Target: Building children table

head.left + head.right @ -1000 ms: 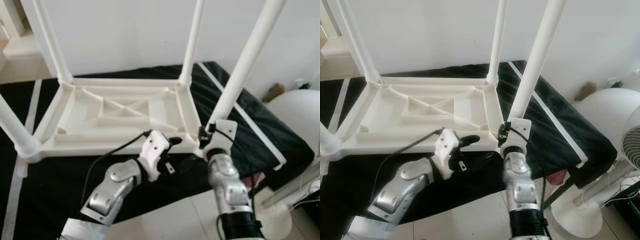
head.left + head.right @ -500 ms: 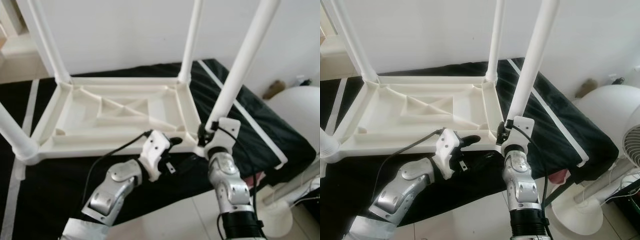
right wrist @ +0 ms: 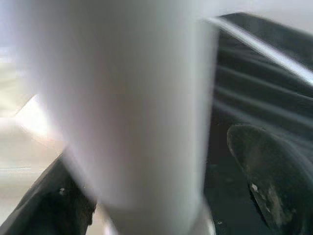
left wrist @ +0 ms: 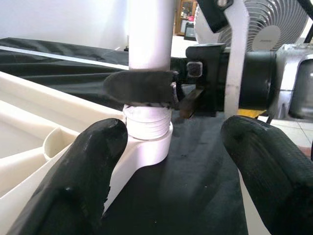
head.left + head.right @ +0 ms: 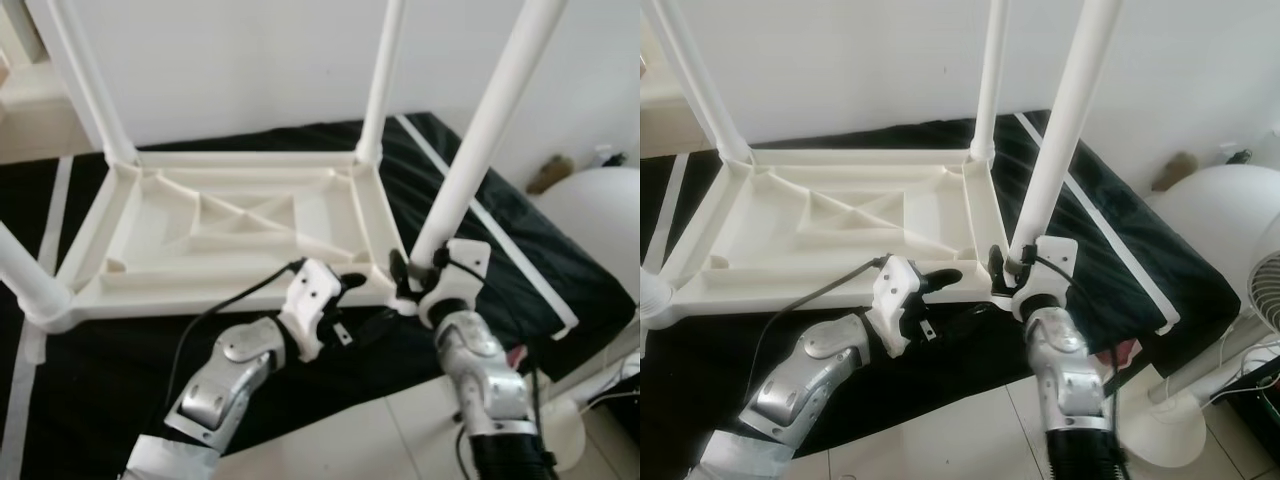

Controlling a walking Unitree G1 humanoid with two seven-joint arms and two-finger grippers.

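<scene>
Four legs are up on the table (image 5: 230,225), which lies upside down on a black mat (image 5: 520,250) by the white wall. Far left leg (image 5: 85,80), far right leg (image 5: 383,80) and near left leg (image 5: 30,275) all stand in their corner sockets. The near right leg (image 5: 480,140) is the one being worked.

Right gripper (image 5: 415,275) sits at the foot of that leg, just above the socket. Its fingers (image 4: 142,87) wrap the tube from both sides; in the left wrist view one black finger lies flat across the front of the leg, right over the threaded collar. The right wrist view is blurred, with the leg between two dark pads. I'd call that closed on the leg.

Left gripper (image 5: 335,300) hangs just off the near edge of the table, left of that corner. Its fingers (image 4: 83,166) are spread wide with nothing between them, pointed at the leg base.

Judgement: mostly done. Thread is visible above the socket, so the last leg likely needs more turns to seat. After that, flipping the table upright remains. A white fan (image 5: 1240,290) stands close on the right, so watch clearance.
</scene>
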